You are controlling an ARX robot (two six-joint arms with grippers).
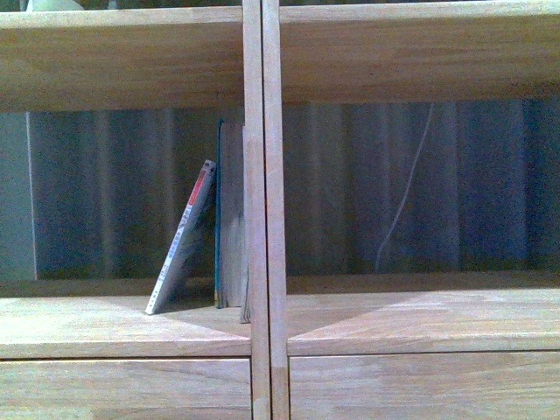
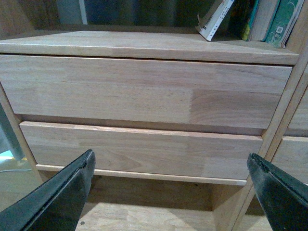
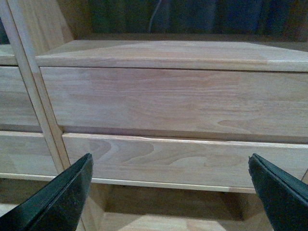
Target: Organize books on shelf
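Front view: white paperback (image 1: pixel 182 238) leans against the upright teal book (image 1: pixel 229 214) in the shelf's (image 1: pixel 122 325) left compartment, by the divider. My left gripper (image 2: pixel 171 185) and right gripper (image 3: pixel 171 185) are spread, empty, facing drawer fronts (image 2: pixel 139 91).

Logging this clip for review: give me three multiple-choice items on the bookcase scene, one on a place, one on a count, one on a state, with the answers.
1. Where do the books stand?
A. Left compartment, against the middle post
B. Right compartment
C. Inside a drawer

2. How many drawer fronts does the left wrist view show stacked below the books' shelf board?
A. None
B. Two
C. Five

3. How does the thin white book sit?
A. Flat
B. Leaning
C. Held by a gripper

Answers:
1 A: the thin white book and the teal book are left of the middle post.
2 B: an upper drawer front and a lower one.
3 B: it tilts against the teal book; the left gripper and right gripper are open.
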